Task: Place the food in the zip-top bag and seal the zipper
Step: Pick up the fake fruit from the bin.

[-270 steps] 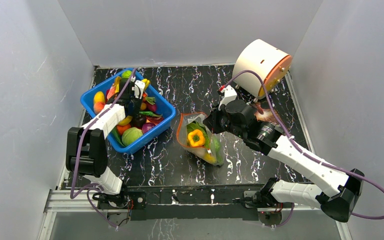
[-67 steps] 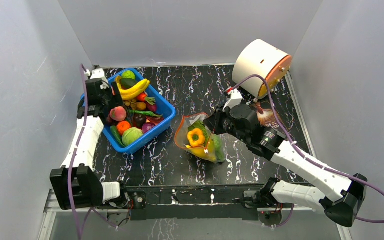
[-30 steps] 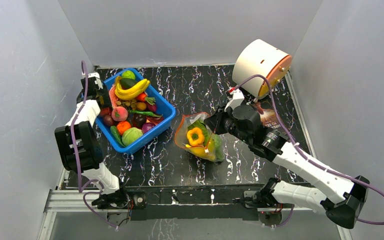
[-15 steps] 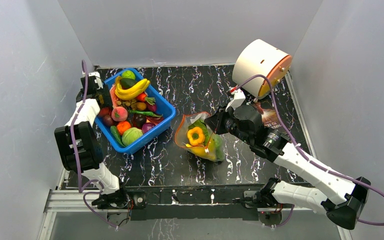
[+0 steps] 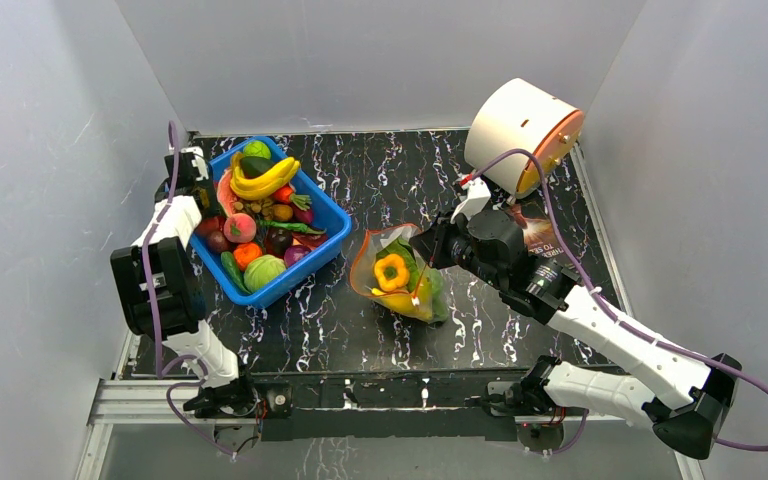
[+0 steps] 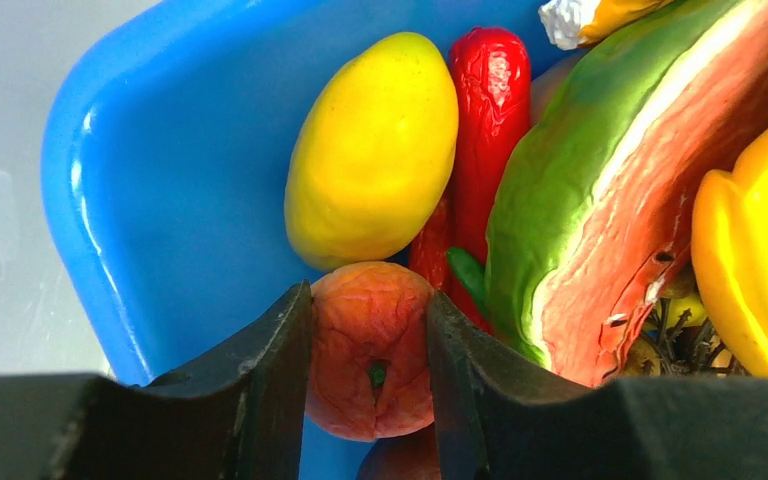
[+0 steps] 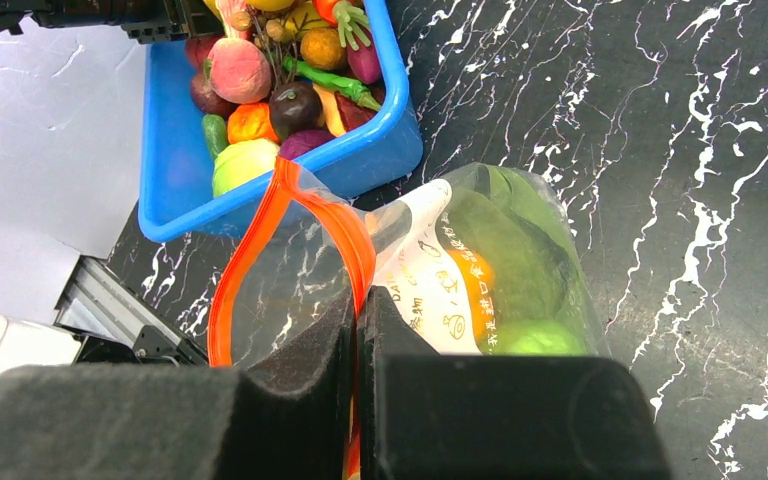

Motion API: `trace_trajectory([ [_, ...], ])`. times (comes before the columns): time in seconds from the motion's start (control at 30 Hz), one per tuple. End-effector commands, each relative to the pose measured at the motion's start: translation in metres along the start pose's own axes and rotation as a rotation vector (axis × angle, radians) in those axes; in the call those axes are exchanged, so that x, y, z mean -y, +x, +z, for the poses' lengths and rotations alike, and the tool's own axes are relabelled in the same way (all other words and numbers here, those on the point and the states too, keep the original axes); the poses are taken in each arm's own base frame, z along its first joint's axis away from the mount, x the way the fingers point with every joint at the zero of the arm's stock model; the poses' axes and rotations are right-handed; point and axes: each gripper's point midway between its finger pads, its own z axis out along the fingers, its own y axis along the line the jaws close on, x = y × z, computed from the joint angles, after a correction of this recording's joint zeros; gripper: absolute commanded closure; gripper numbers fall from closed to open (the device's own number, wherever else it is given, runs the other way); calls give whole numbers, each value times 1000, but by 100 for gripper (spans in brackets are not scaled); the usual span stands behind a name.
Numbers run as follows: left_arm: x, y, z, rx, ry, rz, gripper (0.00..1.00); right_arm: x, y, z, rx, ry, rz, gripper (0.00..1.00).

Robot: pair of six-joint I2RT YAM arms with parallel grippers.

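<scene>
1. Blue plastic closes in on your left gripper (image 6: 368, 305): the basket (image 6: 160, 200) wall curves just beside one finger, in the corner nearest the grey side wall.
2. Its fingers sit tight on either side of a wrinkled orange-pink fruit (image 6: 370, 370).
3. A yellow fruit (image 6: 375, 150) and a red chilli (image 6: 485, 130) crowd in just beyond it.
4. Your right gripper (image 7: 360, 300) is pressed together on the zipper (image 7: 250, 250), whose strip stands as an open loop facing the basket.
5. The zip-top bag (image 5: 405, 285) lies mid-table on the black marble table (image 5: 380, 180), with a bell pepper (image 5: 391, 271) and green pieces inside.
6. Bare marble separates the basket rim from the bag mouth, and more lies open behind the bag.
7. A white drum (image 5: 515, 125) stands close behind the right wrist.
</scene>
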Motion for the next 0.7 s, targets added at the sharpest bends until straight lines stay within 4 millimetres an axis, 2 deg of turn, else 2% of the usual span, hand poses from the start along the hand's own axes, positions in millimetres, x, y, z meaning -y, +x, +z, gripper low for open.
trace_trajectory([
  [0.0, -9, 7, -5, -60, -20, 10, 72, -15, -37, -10, 122, -45, 12, 100],
  [0.13, -12, -14, -24, 6, -15, -10, 73, -14, -36, -11, 121, -40, 12, 100],
  [0.33, -16, -52, -70, 133, 14, -38, 71, -13, -35, -10, 124, -38, 12, 100],
  [0.47, -10, -54, -91, 183, 58, -51, 73, -13, -33, -8, 120, -45, 18, 100],
  [0.67, 5, -44, -108, 196, 146, -76, 74, -13, -31, -8, 111, -46, 17, 100],
])
